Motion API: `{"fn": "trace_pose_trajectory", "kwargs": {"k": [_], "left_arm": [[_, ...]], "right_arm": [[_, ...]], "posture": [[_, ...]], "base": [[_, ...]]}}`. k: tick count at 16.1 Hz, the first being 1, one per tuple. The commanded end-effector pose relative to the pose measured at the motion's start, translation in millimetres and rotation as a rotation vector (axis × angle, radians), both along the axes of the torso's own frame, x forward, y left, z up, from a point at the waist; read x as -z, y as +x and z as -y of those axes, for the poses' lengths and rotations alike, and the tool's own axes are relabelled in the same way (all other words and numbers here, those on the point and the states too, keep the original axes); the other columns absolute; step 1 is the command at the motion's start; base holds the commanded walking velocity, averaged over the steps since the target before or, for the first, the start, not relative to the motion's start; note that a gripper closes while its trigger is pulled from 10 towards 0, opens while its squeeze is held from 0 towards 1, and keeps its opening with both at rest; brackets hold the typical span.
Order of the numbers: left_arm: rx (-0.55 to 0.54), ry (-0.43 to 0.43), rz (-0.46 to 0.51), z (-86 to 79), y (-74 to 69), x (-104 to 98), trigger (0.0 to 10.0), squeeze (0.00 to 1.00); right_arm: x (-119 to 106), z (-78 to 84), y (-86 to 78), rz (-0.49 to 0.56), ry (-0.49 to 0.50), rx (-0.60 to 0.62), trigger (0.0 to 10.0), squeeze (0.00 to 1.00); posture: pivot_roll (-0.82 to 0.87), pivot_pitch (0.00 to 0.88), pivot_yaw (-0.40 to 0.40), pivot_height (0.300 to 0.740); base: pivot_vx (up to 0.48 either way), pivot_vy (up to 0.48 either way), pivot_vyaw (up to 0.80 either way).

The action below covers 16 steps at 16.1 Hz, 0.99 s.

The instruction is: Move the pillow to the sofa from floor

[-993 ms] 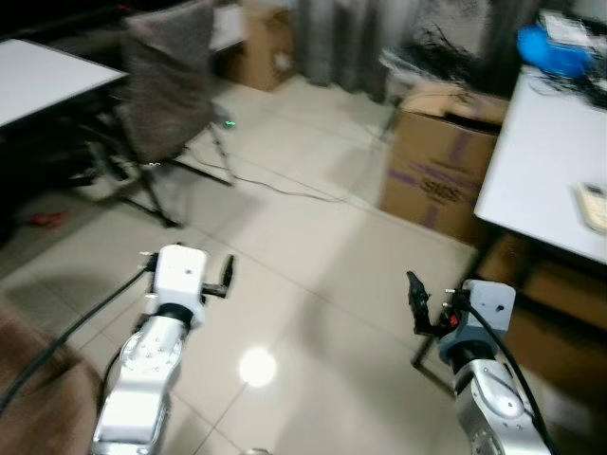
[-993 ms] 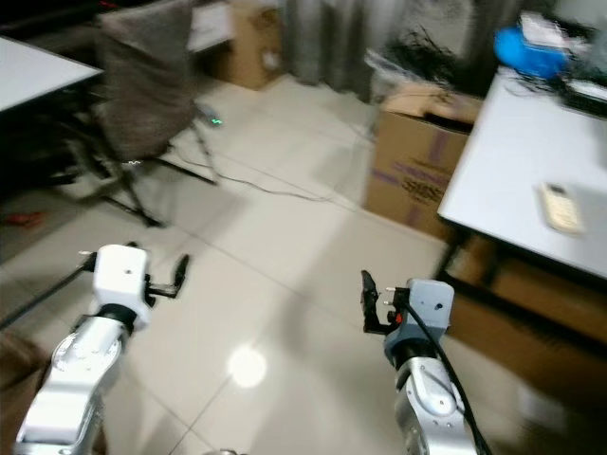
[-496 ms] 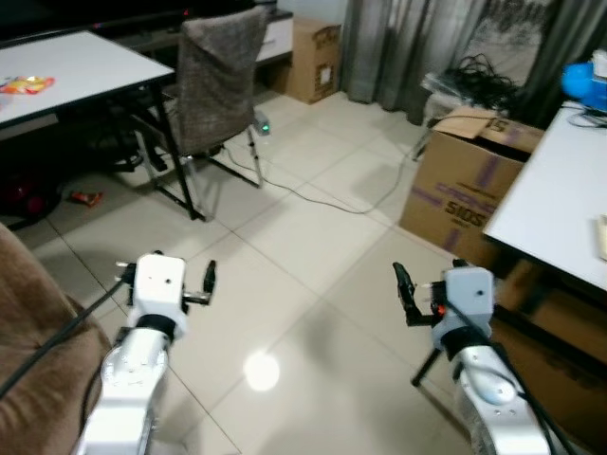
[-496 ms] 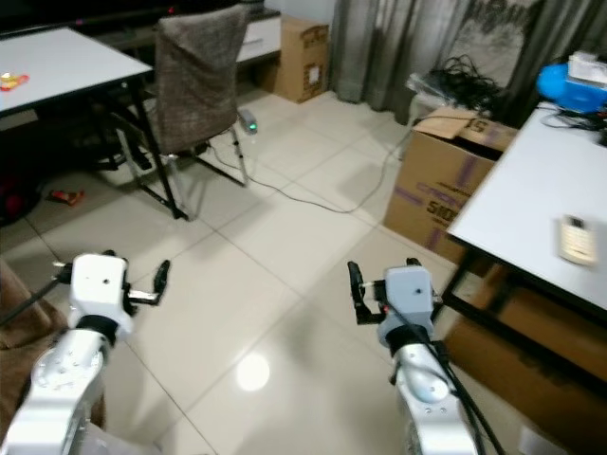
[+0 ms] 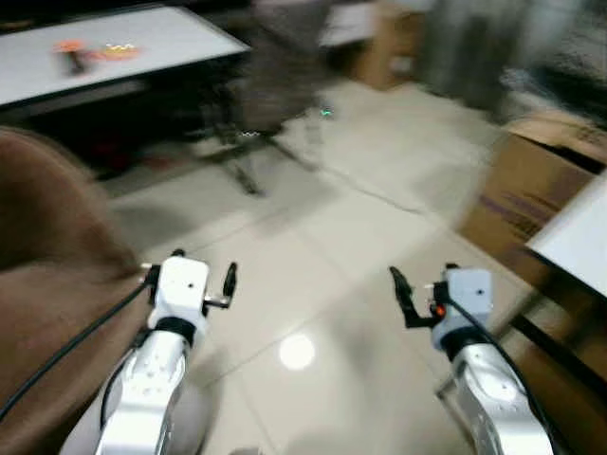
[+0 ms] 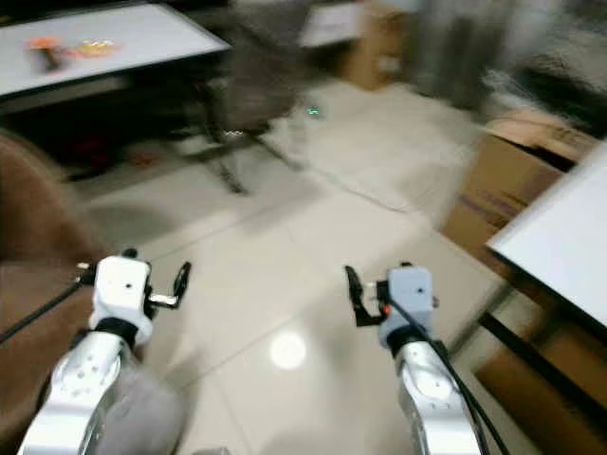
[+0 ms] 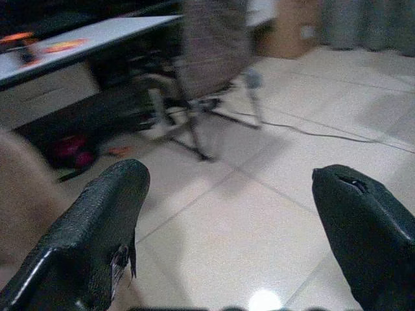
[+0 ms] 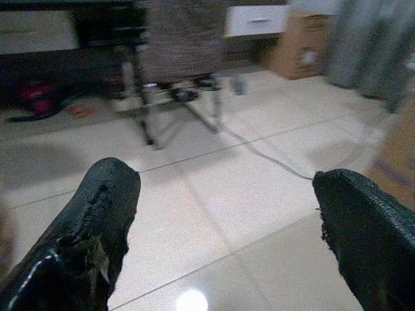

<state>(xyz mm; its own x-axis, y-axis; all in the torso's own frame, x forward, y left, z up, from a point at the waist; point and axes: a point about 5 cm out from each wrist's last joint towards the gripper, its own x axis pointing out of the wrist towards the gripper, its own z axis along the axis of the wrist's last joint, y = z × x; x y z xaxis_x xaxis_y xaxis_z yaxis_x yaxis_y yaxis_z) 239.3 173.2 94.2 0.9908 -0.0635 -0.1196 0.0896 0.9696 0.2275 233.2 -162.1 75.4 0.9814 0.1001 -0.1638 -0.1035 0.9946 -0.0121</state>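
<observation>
Nothing is held by the spread-fingered left gripper or right gripper, so the pillow is judged not yet fetched to the brown sofa at left.

two tools, one sofa, one chair

Head views smeared by motion | chair and box reduced to soft shapes | brown sofa cut off at the left edge | items on the white table too blurred to name | far curtain just a grey streak
</observation>
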Motion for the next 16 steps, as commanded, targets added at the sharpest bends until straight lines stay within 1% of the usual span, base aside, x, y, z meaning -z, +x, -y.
{"fn": "trace_pose_trajectory", "kwargs": {"k": [1, 2, 3, 4, 5, 6, 7, 8, 9, 10, 11, 12, 13, 14, 15, 16], "left_arm": [[-0.009, 0.016, -0.006, -4.0, -1.7, 0, 10.0, 1.0], [0.0, 0.005, -0.011, -2.6, -1.2, 0, 10.0, 1.0], [0.001, -0.001, -0.022, -1.9, -1.0, 1, 10.0, 0.71], [-0.006, 0.014, -0.024, -1.8, -0.8, 2, 10.0, 0.21], [-0.017, 0.036, -0.01, -2.7, -0.8, 3, 10.0, 0.21], [-0.018, 0.05, -0.003, -3.4, -0.5, 3, 10.0, 0.18], [-0.023, 0.079, 0.013, -5.1, 0.1, 4, 10.0, 0.05], [-0.03, 0.084, 0.03, -6.1, 1.3, 4, 10.0, 0.0], [-0.025, 0.069, 0.027, -7.1, 2.2, 3, 10.0, 0.01], [-0.017, 0.047, 0.013, -7.7, 2.4, 4, 10.0, 0.01], [-0.01, 0.029, 0.007, -7.6, 2.3, 4, 10.0, 0.15], [-0.009, 0.021, 0.009, -7.0, 2.5, 4, 10.0, 0.16], [-0.007, 0.014, 0.009, -6.3, 3.1, 5, 10.0, 0.24], [-0.003, 0.008, 0.01, -5.7, 3.6, 5, 10.0, 0.27], [-0.002, 0.008, 0.014, -5.5, 5.2, 5, 10.0, 0.33], [-0.002, 0.005, 0.019, -5.4, 5.9, 5, 10.0, 0.34]], "right_arm": [[-2, -3.6, 1.2, -0.001, 0.027, -0.007, 10.0, 0.0], [-3, -0.6, 0.5, -0.003, 0.011, 0.007, 10.0, 0.0], [-2, 0.7, 0.1, -0.004, 0.011, 0.008, 10.0, 0.0], [-1, 1.0, 0.6, -0.006, 0.011, 0.003, 10.0, 0.0], [0, 1.2, 1.5, -0.005, 0.015, 0.007, 10.0, 0.0], [0, 2.5, 2.7, -0.003, 0.008, 0.024, 10.0, 0.0], [1, 5.0, 4.7, -0.014, 0.021, 0.057, 10.0, 0.0], [2, 5.3, 5.3, -0.025, 0.062, 0.059, 10.0, 0.0], [2, 5.5, 5.6, -0.025, 0.076, 0.048, 10.0, 0.0], [2, 5.9, 5.9, -0.024, 0.065, 0.044, 10.0, 0.0], [2, 6.5, 7.0, -0.019, 0.048, 0.034, 10.0, 0.0], [2, 6.3, 7.4, -0.021, 0.062, 0.032, 10.0, 0.0], [2, 6.2, 8.3, -0.022, 0.066, 0.031, 10.0, 0.0], [3, 6.0, 9.5, -0.021, 0.064, 0.027, 10.0, 0.0], [2, 6.0, 11.7, -0.016, 0.044, 0.021, 10.0, 0.0], [2, 6.1, 12.7, -0.014, 0.039, 0.022, 10.0, 0.0]], "posture": [[0.01, 0.0, -0.003, 0.74], [0.01, 0.0, -0.005, 0.74], [0.01, 0.0, -0.007, 0.74], [0.01, 0.0, -0.01, 0.74], [0.02, 0.0, -0.012, 0.74], [0.02, 0.0, -0.016, 0.74], [0.02, 0.0, -0.017, 0.74], [0.02, 0.0, -0.02, 0.74], [0.02, 0.0, -0.024, 0.74], [0.02, 0.0, -0.024, 0.74], [0.03, 0.0, -0.027, 0.74], [0.03, 0.0, -0.029, 0.74], [0.03, 0.0, -0.029, 0.74], [0.03, 0.0, -0.029, 0.74], [0.02, 0.0, -0.028, 0.74], [0.02, 0.0, -0.028, 0.74]], "base": [[0.0, 0.0, 0.8], [0.0, 0.0, 0.8], [0.0, 0.0, 0.8], [0.0, 0.0, 0.8], [0.0, 0.0, 0.8], [0.0, 0.0, 0.8], [0.0, 0.0, 0.8], [0.0, 0.0, 0.8], [0.0, 0.0, 0.47], [0.0, 0.0, 0.47], [0.0, 0.0, 0.8], [0.0, 0.0, 0.8], [0.0, 0.0, 0.8], [0.0, 0.0, 0.8], [0.0, 0.0, 0.44], [0.0, 0.0, 0.0]]}}
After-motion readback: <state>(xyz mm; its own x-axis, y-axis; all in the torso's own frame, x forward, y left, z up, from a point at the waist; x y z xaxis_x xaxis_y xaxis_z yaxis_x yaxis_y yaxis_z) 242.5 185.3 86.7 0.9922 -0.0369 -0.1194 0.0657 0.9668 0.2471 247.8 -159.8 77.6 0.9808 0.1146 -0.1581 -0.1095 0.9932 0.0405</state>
